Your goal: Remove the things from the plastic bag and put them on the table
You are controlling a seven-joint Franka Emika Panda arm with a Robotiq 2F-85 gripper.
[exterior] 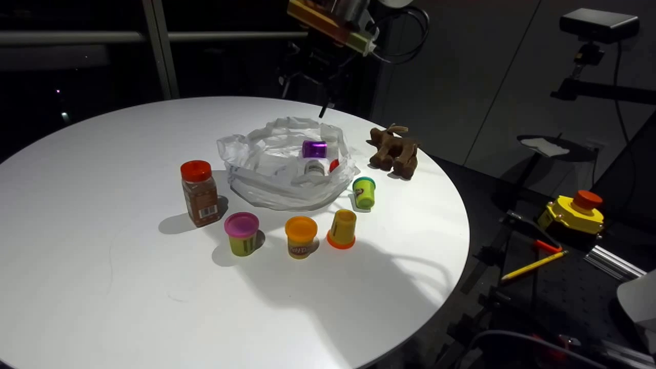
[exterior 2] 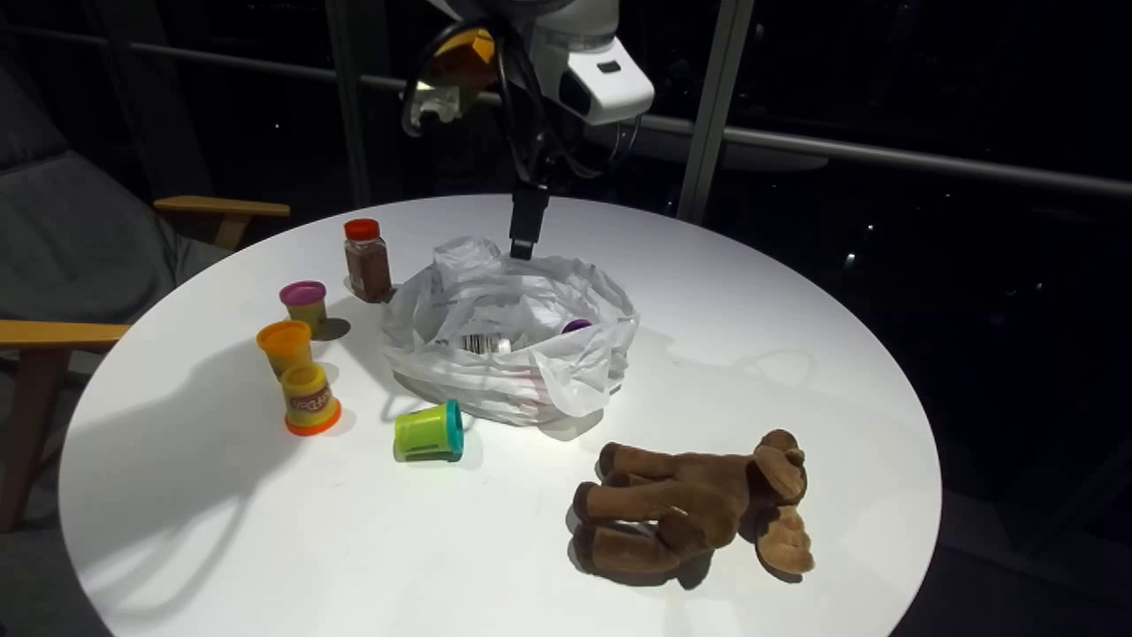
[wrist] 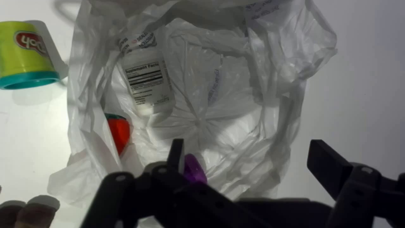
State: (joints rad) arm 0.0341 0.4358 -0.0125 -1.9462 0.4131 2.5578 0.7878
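Your gripper (wrist: 246, 153) is above the table (exterior: 128, 287), near the rim of the plastic bag (exterior: 292, 195), and its jaws stand wide apart. Inside this bag you can see a white bottle (wrist: 148, 82), a red object (wrist: 120, 133) and a purple object (exterior: 314, 149). The green tub (exterior 2: 423, 431) lies just beside the bag.

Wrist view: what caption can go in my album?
Peeking past the open gripper into a plastic bag: white bottle, red thing, purple thing!
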